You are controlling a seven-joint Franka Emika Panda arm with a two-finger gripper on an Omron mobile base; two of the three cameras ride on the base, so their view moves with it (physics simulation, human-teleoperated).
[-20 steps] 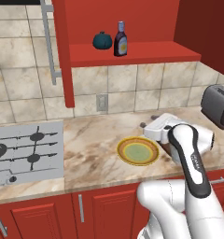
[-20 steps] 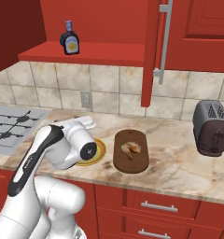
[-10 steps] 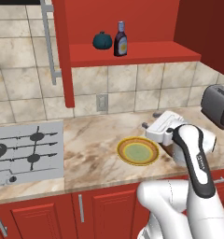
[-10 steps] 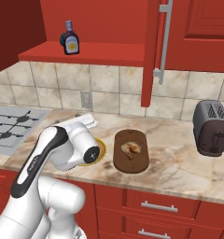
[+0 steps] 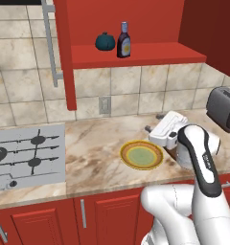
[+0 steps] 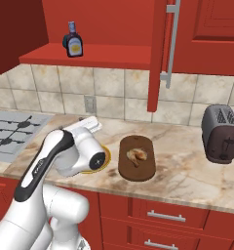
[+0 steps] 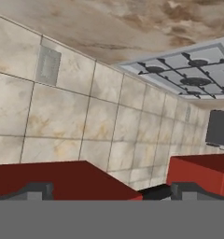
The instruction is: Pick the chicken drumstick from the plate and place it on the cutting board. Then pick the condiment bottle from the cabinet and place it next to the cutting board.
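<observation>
**Arm Raised and Hand Held Level Over the Table**

Over the last second the arm's forearm and wrist rose and swung slightly toward the wall. In the left base view the wrist housing rose slightly and stayed to the right of the plate [image 5: 142, 155]. The gripper [image 5: 154, 122] stayed pointing roughly level, toward the stove and tiled wall. In the right base view the hand lifted by the left end of the cutting board [image 6: 136, 157]. The base did not drive; both base views kept their framing.
</observation>
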